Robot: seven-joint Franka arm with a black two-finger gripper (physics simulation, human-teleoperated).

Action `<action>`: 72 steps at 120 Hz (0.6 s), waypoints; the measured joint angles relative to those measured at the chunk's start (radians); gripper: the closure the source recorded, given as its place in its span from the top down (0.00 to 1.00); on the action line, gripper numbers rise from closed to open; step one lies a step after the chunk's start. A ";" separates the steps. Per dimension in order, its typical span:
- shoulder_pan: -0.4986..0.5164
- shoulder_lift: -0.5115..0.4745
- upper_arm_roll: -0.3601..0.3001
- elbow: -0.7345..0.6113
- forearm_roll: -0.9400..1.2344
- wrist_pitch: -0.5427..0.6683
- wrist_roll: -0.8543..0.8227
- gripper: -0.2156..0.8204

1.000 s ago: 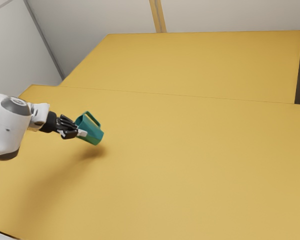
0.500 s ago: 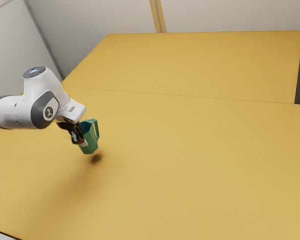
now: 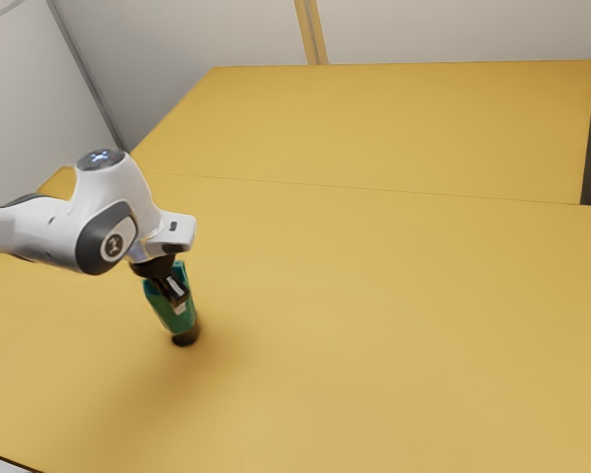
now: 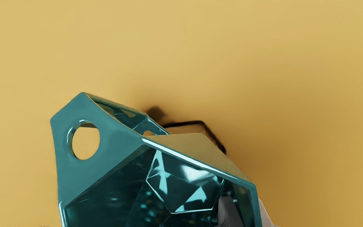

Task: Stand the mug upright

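In the exterior view my gripper (image 3: 180, 299) points down at the teal mug (image 3: 164, 307), which has its opening upward and leans a little. The mug's base is close above its dark shadow; whether it touches the table (image 3: 374, 325) I cannot tell. In the wrist view one finger of the gripper (image 4: 249, 209) is inside the mug (image 4: 115, 138) and the other outside, with the mug's wall pinched between them. The handle with its round hole stands out on the side away from the fingers, and part of the inner bottom is visible.
The yellow table surface extends far to the exterior view's right. Another yellow surface (image 3: 394, 128) adjoins it at the back, before pale walls. A pale edge lies at the lower left corner of the exterior view.
My hand has swung from nearly level to pointing down and has lowered, carrying the mug. The mug has turned from strongly tilted to nearly upright, closer to its shadow.
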State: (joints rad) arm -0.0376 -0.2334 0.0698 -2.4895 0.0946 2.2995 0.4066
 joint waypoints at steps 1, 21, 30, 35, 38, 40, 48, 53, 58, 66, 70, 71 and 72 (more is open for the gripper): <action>-0.001 0.001 0.000 0.000 0.000 0.001 -0.007 0.04; -0.015 0.046 0.001 0.016 0.000 0.026 -0.126 0.04; -0.020 0.065 0.001 0.027 0.000 0.038 -0.170 0.04; -0.021 0.071 0.001 0.029 0.000 0.043 -0.193 0.04; -0.022 0.074 0.000 0.031 0.000 0.045 -0.205 0.04; -0.022 0.075 0.000 0.031 0.000 0.047 -0.213 0.04; -0.024 0.082 0.000 0.032 -0.002 0.052 -0.244 0.04; -0.026 0.088 -0.001 0.032 -0.003 0.056 -0.261 0.04; -0.026 0.091 -0.001 0.032 -0.004 0.060 -0.278 0.04; -0.026 0.092 -0.001 0.032 -0.005 0.063 -0.302 0.04; -0.026 0.093 -0.001 0.032 -0.005 0.065 -0.313 0.04; -0.026 0.093 -0.001 0.032 -0.006 0.065 -0.315 0.04; -0.026 0.093 -0.001 0.032 -0.006 0.065 -0.318 0.04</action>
State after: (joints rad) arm -0.0640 -0.1402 0.0692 -2.4575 0.0888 2.3648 0.0886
